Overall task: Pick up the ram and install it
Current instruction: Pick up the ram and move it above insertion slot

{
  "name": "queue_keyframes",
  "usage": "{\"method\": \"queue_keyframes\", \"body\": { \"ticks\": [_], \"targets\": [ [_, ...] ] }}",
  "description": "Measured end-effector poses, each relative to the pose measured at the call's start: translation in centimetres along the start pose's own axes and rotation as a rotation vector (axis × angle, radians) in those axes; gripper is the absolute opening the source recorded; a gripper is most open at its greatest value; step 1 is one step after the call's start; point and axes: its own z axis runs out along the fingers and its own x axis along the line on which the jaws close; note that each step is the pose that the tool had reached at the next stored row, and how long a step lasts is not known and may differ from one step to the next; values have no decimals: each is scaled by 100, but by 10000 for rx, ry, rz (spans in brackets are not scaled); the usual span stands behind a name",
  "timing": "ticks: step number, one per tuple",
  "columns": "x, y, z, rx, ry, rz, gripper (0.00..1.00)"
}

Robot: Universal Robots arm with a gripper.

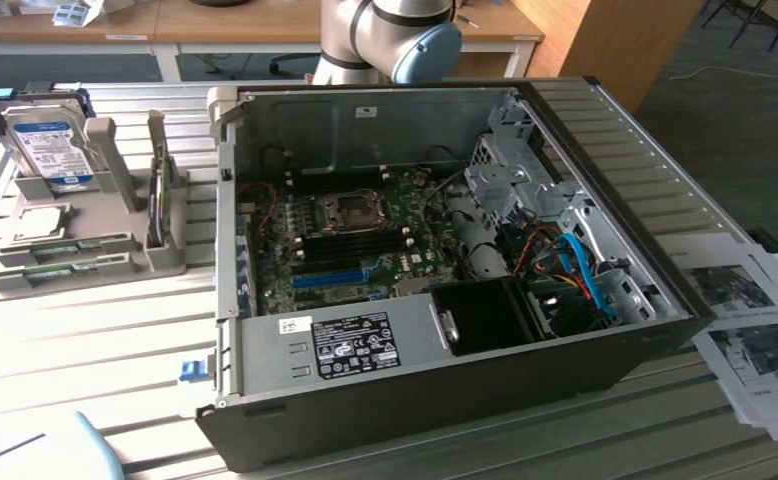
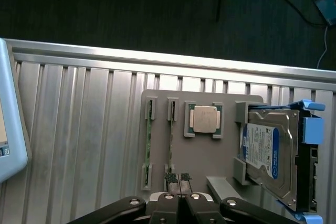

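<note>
Gripper closed and empty, poised at one end of the ram

Ram stands on edge in the grey holder on the table, at the exterior view's left of the computer case. Its long axis runs straight away from the shut fingertips, between a second stick and the processor; the hard drive lies beyond.

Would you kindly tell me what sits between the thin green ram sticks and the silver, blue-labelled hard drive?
A square silver processor chip, seated on the grey holder tray, as the wrist view shows.
</note>
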Motion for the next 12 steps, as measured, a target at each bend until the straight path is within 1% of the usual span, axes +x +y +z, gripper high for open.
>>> {"method": "queue_keyframes", "body": {
  "ticks": [12],
  "targets": [
    [2, -5, 99, -1, 0, 0, 9]
  ]
}}
